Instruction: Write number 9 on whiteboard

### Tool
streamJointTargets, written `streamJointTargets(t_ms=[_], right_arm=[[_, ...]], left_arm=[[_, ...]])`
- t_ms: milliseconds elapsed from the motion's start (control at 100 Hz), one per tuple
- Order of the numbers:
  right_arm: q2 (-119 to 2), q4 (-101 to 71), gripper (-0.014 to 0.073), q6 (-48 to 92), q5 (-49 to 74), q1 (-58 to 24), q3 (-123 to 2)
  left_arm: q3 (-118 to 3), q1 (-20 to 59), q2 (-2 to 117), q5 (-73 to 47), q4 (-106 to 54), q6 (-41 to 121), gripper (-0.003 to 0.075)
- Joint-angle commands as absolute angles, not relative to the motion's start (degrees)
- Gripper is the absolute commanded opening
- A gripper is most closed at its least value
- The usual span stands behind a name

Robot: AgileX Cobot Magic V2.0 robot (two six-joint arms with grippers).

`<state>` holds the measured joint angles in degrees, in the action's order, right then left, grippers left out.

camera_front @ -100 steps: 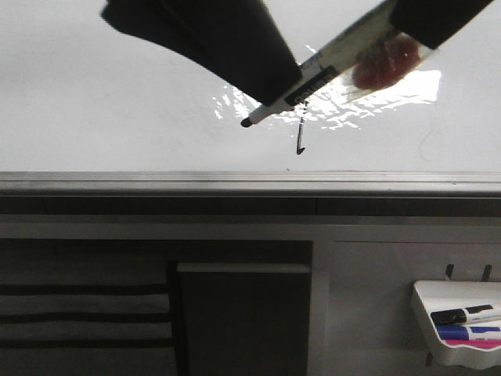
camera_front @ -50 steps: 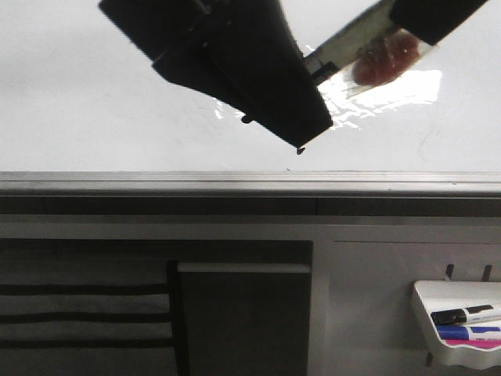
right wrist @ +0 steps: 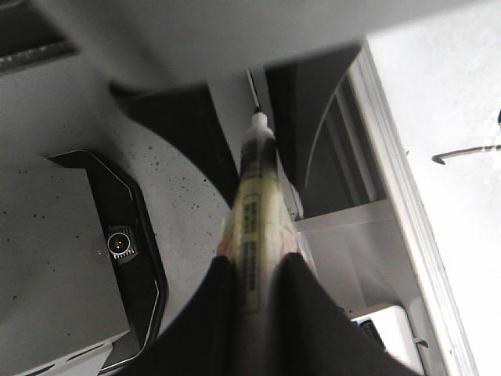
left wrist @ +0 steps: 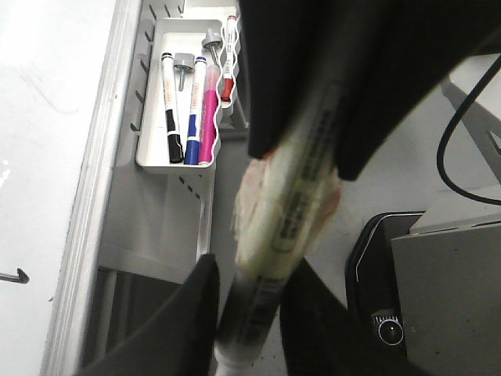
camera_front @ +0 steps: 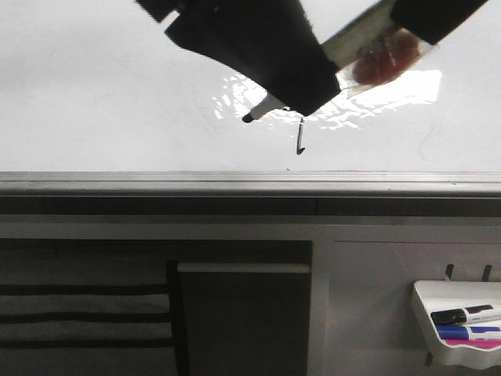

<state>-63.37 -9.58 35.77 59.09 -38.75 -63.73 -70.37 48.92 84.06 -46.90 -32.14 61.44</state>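
Marker [camera_front: 313, 70] was pinched by both grippers: right gripper [right wrist: 252, 270] pressed on its barrel, left gripper [left wrist: 246, 305] closed around the tip end, probably steadying the tip. On the whiteboard [camera_front: 94, 102], the number 9 [camera_front: 300, 137] lay just at 4 o'clock of the marker tip; only tail and hook showed, loop lost behind the left gripper. The left wrist view alone showed the marker tray [left wrist: 156, 149] in full, with spare pens.

A white marker tray [camera_front: 427, 325] holding coloured pens hangs on a grey slotted panel [camera_front: 368, 298] beside a dark cabinet [camera_front: 243, 325], under bright overhead glare.
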Motion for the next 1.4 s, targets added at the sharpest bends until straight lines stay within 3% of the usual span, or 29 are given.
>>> streamJointTargets(t_ms=[0, 240, 410, 550, 750, 1040, 1180, 1390], right_arm=[[-62.18, -9.96, -0.0045, 36.46, 56.57, -38.79, -65.49], [-62.18, -9.96, -0.0036, 36.46, 56.62, -38.79, -65.49], [-62.18, -9.96, 0.0085, 36.46, 56.51, -38.79, -65.49], [-62.18, -8.55, 0.0197, 36.46, 56.95, -38.79, -65.53], [-58.96, 5.95, 0.0232, 23.03, 61.09, -36.19, -67.99], [-51.64, 11.63, 0.0227, 12.83, 63.63, -29.15, -67.56], [-50.5, 11.72, 0.0227, 12.83, 63.63, -28.21, -66.94], [-50.37, 11.72, 0.0227, 12.72, 63.64, -28.21, -66.94]], left_arm=[[-72.4, 49.28, 82.3, -45.25, -34.05, 61.17, 0.012], [-72.4, 49.28, 82.3, -45.25, -34.05, 61.17, 0.0043], [-72.4, 49.28, 82.3, -45.25, -34.05, 60.96, -0.0015], [-72.4, 49.28, 82.3, -45.13, -33.18, 60.2, -0.002], [-72.4, 46.18, 81.72, -45.05, -19.55, 44.56, -0.002], [-71.94, 34.12, 80.66, -48.94, 1.32, 9.75, -0.002], [-70.16, 25.68, 80.66, -47.71, 3.03, 3.42, -0.002], [-66.98, 15.35, 81.27, -36.75, 2.04, -0.79, -0.002]])
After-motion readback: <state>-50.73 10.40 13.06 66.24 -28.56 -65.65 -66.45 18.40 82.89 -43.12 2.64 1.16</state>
